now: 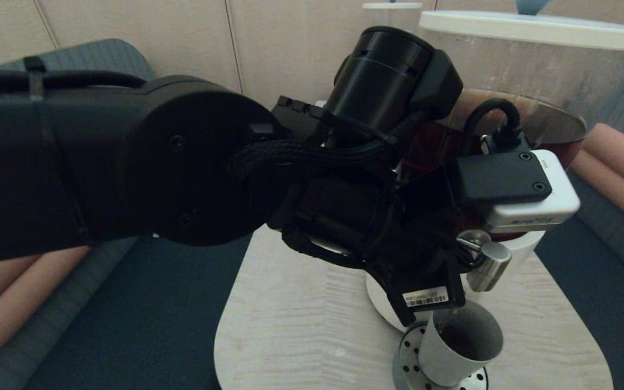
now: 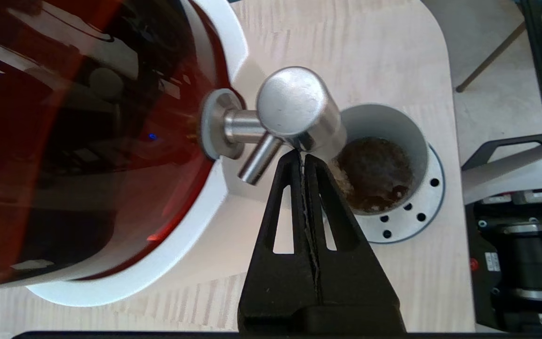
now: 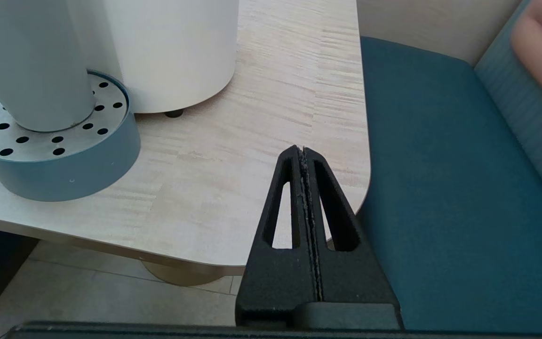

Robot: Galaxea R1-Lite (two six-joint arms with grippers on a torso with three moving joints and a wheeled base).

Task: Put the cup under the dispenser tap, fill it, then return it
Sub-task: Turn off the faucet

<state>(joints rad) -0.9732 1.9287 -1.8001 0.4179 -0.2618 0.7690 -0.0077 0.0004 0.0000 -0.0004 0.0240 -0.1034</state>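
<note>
Pressing brushed-steel dispenser tap, closed empty left pincer above matte cup.

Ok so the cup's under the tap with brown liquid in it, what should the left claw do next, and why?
Probably keep the left claw, shut, pressing at the dispenser tap a little longer. The cup on the perforated drip tray shows brown liquid only low inside, well below its rim. The right claw waits shut beside the table.
</note>
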